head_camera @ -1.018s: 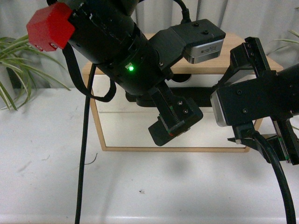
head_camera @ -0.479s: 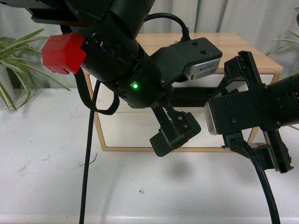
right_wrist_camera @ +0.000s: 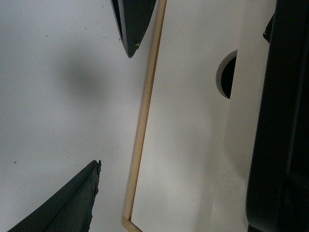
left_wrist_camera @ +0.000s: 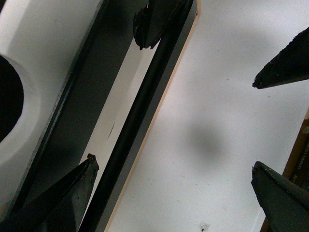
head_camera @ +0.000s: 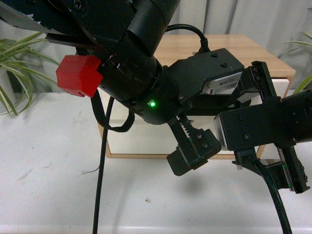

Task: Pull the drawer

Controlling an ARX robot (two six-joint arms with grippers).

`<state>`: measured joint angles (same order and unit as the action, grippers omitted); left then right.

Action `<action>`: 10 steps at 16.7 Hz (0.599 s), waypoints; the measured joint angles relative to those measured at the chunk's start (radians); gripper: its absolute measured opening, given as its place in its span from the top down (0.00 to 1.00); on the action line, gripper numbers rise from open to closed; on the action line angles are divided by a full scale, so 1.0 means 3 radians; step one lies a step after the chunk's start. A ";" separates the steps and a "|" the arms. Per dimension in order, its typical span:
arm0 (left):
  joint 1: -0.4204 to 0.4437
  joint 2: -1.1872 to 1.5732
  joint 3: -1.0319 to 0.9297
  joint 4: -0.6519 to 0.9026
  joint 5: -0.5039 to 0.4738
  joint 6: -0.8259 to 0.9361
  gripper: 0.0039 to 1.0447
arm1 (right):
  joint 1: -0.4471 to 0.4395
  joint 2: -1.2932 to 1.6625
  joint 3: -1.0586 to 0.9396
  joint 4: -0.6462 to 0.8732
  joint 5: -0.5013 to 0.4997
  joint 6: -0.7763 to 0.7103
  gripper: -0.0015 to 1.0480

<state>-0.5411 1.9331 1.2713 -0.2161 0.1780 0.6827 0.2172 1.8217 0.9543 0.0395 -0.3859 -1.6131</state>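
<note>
Left wrist view, left gripper (left_wrist_camera: 117, 99) spread wide and empty, close beside the black bar handle (left_wrist_camera: 137, 113) of the white-fronted drawer (left_wrist_camera: 43, 48), upper slot of the wooden cabinet (head_camera: 253, 48), right gripper (right_wrist_camera: 114, 108) equally wide, holding nothing

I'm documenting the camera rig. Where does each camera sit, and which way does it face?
Front: on the body between the arms, facing the cabinet on the table; left arm and right arm fill it.
Left wrist: on the left arm, close on the drawer and its handle; dark fingertips show.
Right wrist: on the right arm, facing table, a wood edge and a white front; fingertips show.
Shared: both wrist views show a half-round notch in a white front.
</note>
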 joint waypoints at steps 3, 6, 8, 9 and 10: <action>-0.0047 -0.0029 -0.0109 0.0055 0.0033 -0.0017 0.06 | 0.0000 -0.0132 -0.0121 -0.0094 0.0001 0.0015 0.06; -0.0092 -0.0160 -0.0309 0.0113 0.0060 -0.0020 0.06 | 0.0000 -0.0271 -0.0300 -0.0097 0.0025 -0.0015 0.06; -0.0104 -0.0238 -0.0423 0.0174 0.0108 -0.0046 0.06 | 0.0009 -0.0346 -0.0413 -0.0056 0.0038 -0.0050 0.06; -0.0114 -0.0296 -0.0506 0.0205 0.0121 -0.0078 0.06 | 0.0022 -0.0407 -0.0496 -0.0034 0.0052 -0.0052 0.06; -0.0134 -0.0352 -0.0593 0.0251 0.0122 -0.0098 0.06 | 0.0029 -0.0470 -0.0573 -0.0031 0.0052 -0.0066 0.06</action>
<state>-0.5812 1.8275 1.0935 -0.1410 0.2146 0.6533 0.2260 1.6806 0.7822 0.0303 -0.3702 -1.6329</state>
